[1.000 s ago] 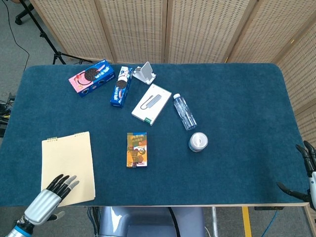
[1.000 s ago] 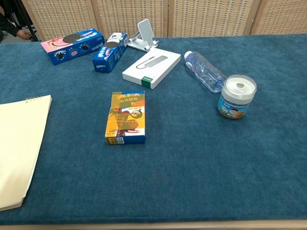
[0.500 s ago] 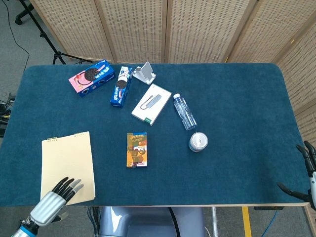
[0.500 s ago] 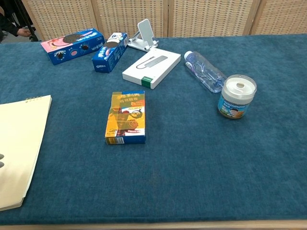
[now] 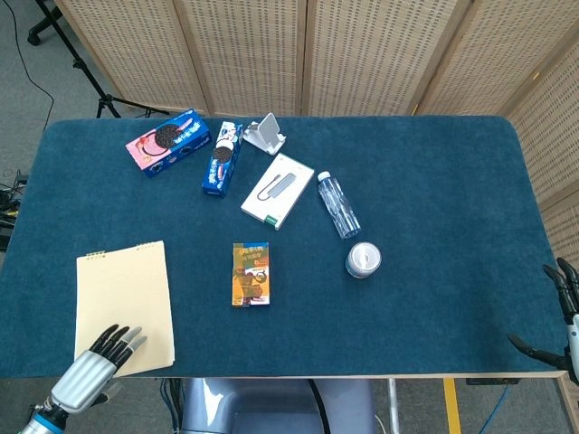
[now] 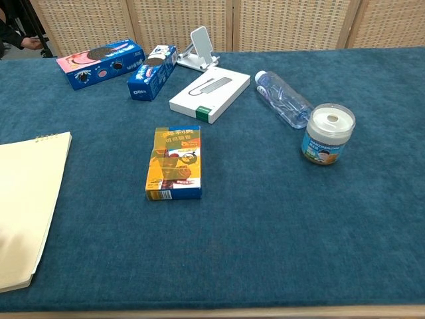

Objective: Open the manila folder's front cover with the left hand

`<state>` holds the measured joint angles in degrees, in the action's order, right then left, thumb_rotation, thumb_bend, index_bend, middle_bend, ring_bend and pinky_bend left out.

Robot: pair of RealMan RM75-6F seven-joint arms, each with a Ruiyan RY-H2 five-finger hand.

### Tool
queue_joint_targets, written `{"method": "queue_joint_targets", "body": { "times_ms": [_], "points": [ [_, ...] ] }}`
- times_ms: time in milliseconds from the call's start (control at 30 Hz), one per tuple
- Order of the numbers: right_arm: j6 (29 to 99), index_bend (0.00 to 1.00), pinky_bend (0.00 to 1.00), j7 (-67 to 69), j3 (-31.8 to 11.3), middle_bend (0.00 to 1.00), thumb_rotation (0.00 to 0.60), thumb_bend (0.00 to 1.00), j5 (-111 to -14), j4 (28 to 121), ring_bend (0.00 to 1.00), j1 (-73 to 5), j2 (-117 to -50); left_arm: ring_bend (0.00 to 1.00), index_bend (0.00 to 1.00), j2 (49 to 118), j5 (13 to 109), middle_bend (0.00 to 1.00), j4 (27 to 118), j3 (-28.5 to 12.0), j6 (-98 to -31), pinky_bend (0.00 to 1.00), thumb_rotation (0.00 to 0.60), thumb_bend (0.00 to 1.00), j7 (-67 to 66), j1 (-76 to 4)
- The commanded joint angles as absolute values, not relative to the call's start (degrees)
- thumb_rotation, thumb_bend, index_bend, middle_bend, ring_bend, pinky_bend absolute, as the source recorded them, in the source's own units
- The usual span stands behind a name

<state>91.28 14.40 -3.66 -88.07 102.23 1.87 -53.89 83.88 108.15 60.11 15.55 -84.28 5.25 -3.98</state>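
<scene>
The manila folder [image 5: 125, 303] lies flat and closed at the front left of the blue table, also seen at the left edge of the chest view as the folder [image 6: 26, 206]. My left hand [image 5: 90, 372] rests at the folder's near edge, its dark fingers spread over the front corner, holding nothing. The chest view does not show this hand. My right hand [image 5: 563, 316] hangs off the table's right front corner with fingers apart and empty.
An orange-and-blue box [image 5: 251, 273] lies right of the folder. Further back lie a white box [image 5: 278, 190], a water bottle [image 5: 338, 204], a small tub [image 5: 363, 260], two cookie packs [image 5: 168, 143] and a phone stand [image 5: 264, 134].
My left hand drew back toward the table's front edge, then came down onto the folder's near corner. The folder stays closed and the right hand has not moved.
</scene>
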Motion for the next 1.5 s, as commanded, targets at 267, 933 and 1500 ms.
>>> {"method": "queue_joint_targets", "body": {
  "times_ms": [267, 933, 1500],
  "points": [
    [91.20, 0.03, 0.00, 14.37, -3.68, 0.00, 0.600, 0.00, -87.86, 102.25, 0.00, 1.88, -53.92, 0.00, 0.08, 84.35, 107.44, 0.00, 59.13, 15.74, -84.23, 0.00, 0.600, 0.34, 5.70, -3.93],
    [91.15, 0.03, 0.00, 14.72, -3.65, 0.00, 0.600, 0.00, -87.89, 102.22, 0.00, 1.89, -53.76, 0.00, 0.24, 84.18, 106.91, 0.00, 59.15, 16.13, -84.57, 0.00, 0.600, 0.43, 6.64, -4.07],
    [90.67, 0.03, 0.00, 15.48, -3.48, 0.00, 0.600, 0.00, -87.91, 102.28, 0.00, 1.76, -53.53, 0.00, 0.58, 84.42, 106.64, 0.00, 58.63, 15.98, -85.57, 0.00, 0.600, 0.49, 8.23, -4.08]
  ]
}}
